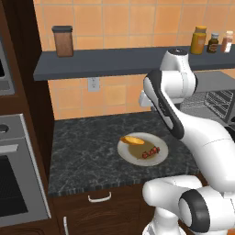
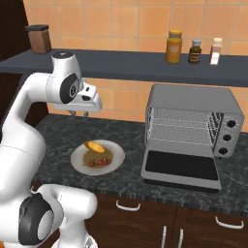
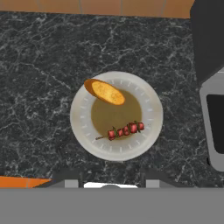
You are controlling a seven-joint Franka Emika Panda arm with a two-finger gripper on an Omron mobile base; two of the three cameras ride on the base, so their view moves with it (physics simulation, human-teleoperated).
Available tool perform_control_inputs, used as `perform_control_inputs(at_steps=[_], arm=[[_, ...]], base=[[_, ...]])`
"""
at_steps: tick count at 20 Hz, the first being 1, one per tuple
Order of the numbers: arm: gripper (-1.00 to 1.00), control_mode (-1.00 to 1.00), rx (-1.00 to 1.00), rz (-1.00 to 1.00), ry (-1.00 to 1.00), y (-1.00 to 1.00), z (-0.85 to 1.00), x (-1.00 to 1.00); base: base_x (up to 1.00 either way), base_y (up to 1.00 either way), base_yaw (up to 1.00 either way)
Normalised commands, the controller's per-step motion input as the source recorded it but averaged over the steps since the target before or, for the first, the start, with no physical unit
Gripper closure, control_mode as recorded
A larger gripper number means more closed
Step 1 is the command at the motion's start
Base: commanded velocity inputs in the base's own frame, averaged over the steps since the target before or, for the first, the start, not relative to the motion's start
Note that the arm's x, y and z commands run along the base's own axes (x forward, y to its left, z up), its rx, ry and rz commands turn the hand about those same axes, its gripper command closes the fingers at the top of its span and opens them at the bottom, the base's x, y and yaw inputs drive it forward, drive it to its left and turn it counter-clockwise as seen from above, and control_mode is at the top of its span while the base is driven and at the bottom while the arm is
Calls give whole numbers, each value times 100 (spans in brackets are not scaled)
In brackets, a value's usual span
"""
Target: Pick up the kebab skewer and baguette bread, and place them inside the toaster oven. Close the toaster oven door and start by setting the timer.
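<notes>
STEP: hovering gripper (image 2: 78, 113) above plate (image 3: 151, 131), holding nothing, jaw gap unclear | skewer (image 3: 124, 130), bread (image 3: 105, 92) lying on plate | oven (image 2: 193, 126) door (image 2: 181, 167) open | NEXT: base shifting right, gripper staying high

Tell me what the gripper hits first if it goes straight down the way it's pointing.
Most likely the plate, near the kebab skewer; the gripper hangs above it, pointing down. Exact landing spot is unclear.

Two base views behind arm, left and right (both share plate (image 1: 158, 158)), hand view straight down, nearer
</notes>
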Motion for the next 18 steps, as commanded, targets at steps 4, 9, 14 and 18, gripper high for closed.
perform_control_inputs(at_steps=[4,9,14,18], arm=[[-100,100,0,0,0,0,0,0],[-100,100,0,0,0,0,0,0],[-100,100,0,0,0,0,0,0],[-100,100,0,0,0,0,0,0]], base=[[0,0,0],[0,0,0],[0,-16,0],[0,-91,0]])
